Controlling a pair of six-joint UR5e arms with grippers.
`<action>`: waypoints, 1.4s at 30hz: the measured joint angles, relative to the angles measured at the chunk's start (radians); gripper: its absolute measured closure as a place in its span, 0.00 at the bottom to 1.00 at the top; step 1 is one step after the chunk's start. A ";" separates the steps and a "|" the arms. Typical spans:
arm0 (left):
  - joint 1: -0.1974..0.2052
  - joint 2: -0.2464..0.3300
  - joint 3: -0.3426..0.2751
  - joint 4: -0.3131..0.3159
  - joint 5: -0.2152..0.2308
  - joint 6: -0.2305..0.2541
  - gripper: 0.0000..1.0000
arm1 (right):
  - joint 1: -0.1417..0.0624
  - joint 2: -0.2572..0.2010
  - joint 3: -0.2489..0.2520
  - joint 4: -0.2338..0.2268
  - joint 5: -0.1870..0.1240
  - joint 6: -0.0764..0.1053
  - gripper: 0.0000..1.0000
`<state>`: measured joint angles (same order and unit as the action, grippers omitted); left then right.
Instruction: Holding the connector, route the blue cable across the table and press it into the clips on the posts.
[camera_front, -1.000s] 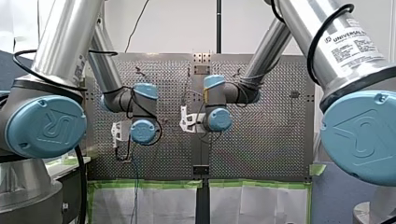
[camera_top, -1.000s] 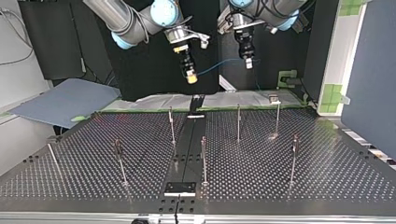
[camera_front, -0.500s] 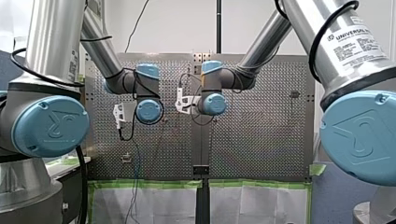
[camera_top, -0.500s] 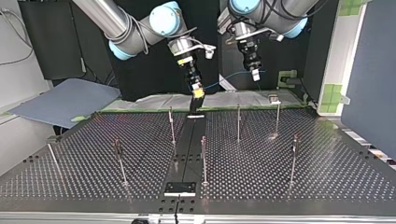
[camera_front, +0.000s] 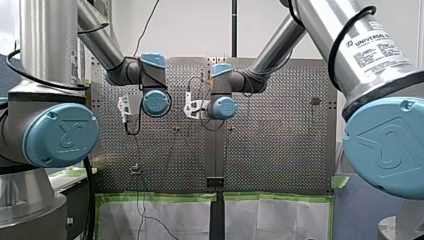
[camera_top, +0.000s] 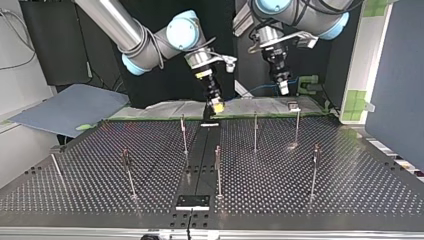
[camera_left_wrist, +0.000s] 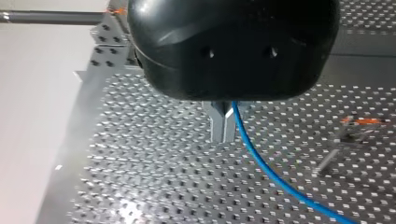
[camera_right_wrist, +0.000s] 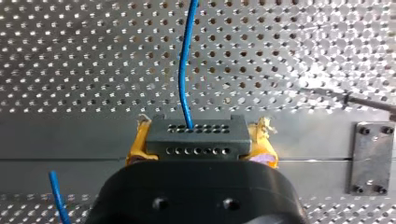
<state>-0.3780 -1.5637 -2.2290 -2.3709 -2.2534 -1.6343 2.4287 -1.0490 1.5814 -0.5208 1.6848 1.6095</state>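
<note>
Both grippers have risen near the far edge of the table over the last second. In the top view my right gripper has swung further along that edge, and my left gripper is beside it, well apart from it.

In the front view the wrist joints cover both sets of fingers. The clips on the posts are too small to make out. In the left wrist view the black gripper body hides the roots of the metal fingers, so the exact spot where the cable meets them cannot be seen. The one post near them is only a blur.

The connector, a dark block with rows of small holes, sits between the yellow pads of my right gripper, which is clamped on its two ends. The blue cable leaves the connector's face and runs straight ahead of that gripper over the perforated plate. A second short piece of it shows beside the gripper body. In the top view the cable sags in a shallow arc between the two grippers.

My left gripper's fingers are pressed together, pinching the cable. It emerges right beside them and trails away beneath the gripper across the table.
</note>
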 joint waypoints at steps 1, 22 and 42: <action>0.003 0.007 0.000 -0.001 0.004 0.000 1.00 | 0.000 0.000 -0.009 0.003 -0.001 0.000 1.00; 0.100 0.079 0.056 -0.026 0.051 0.013 1.00 | 0.054 0.001 -0.176 0.156 -0.032 -0.004 1.00; 0.233 0.080 0.129 -0.042 0.195 -0.036 1.00 | 0.051 0.003 -0.349 0.276 -0.052 0.002 1.00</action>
<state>-0.1449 -1.4833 -2.0999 -2.4129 -2.0582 -1.6698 2.4795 -1.0459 1.2324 -0.2448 1.6330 1.6113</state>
